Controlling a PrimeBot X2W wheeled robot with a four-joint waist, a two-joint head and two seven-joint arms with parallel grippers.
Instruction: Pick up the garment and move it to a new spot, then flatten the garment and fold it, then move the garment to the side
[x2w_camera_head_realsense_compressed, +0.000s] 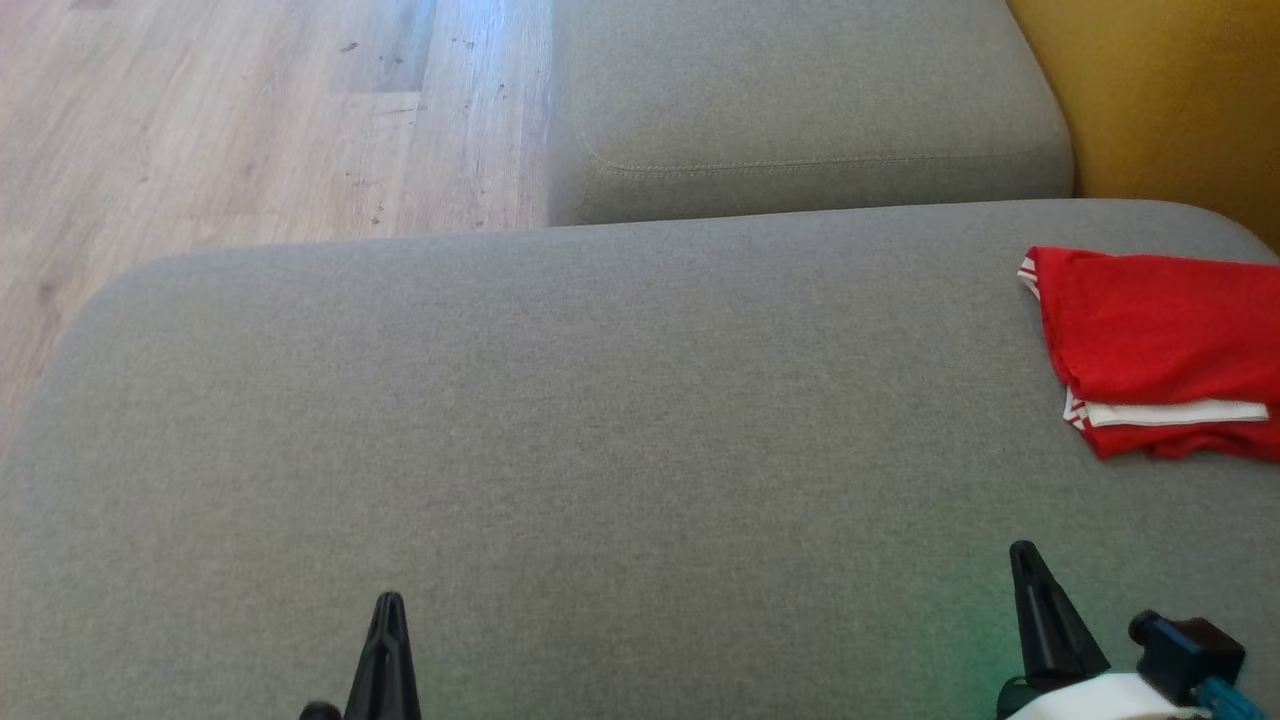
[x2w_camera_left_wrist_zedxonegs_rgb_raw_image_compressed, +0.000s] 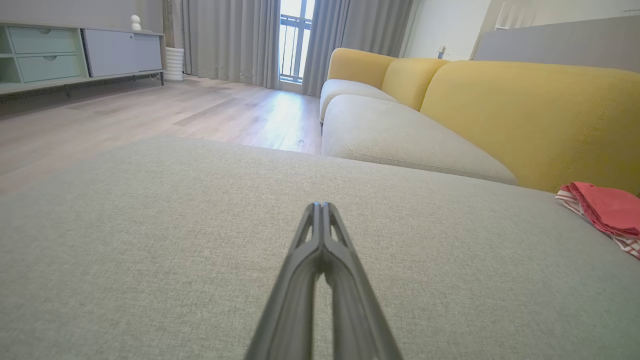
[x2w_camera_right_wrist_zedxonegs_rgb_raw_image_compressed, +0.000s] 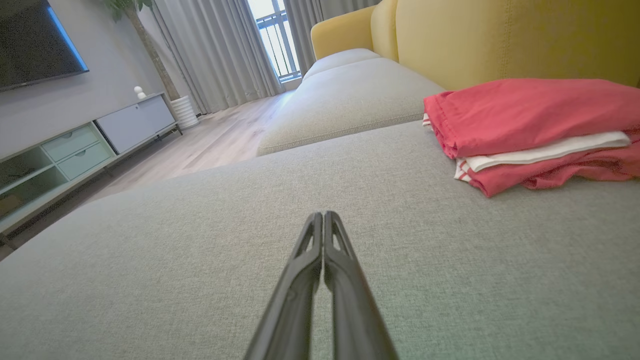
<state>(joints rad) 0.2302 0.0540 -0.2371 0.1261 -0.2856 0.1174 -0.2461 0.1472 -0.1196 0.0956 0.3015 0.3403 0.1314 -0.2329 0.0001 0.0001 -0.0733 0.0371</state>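
Nearest us, our left gripper (x2w_camera_head_realsense_compressed: 388, 603) and right gripper (x2w_camera_head_realsense_compressed: 1023, 553) hover low over the grey seat (x2w_camera_head_realsense_compressed: 600, 420), both jaws pressed together, empty. Further right, the red garment (x2w_camera_head_realsense_compressed: 1150, 330) lies folded at the seat's edge; it looks finished, so we'd stay clear. The right wrist view shows its layers stacked high, while the head view shows it flat from above

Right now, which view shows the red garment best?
Right wrist view: the red garment lies close, folded layers clear. Head view cuts it at the right edge; left wrist view catches a small corner.
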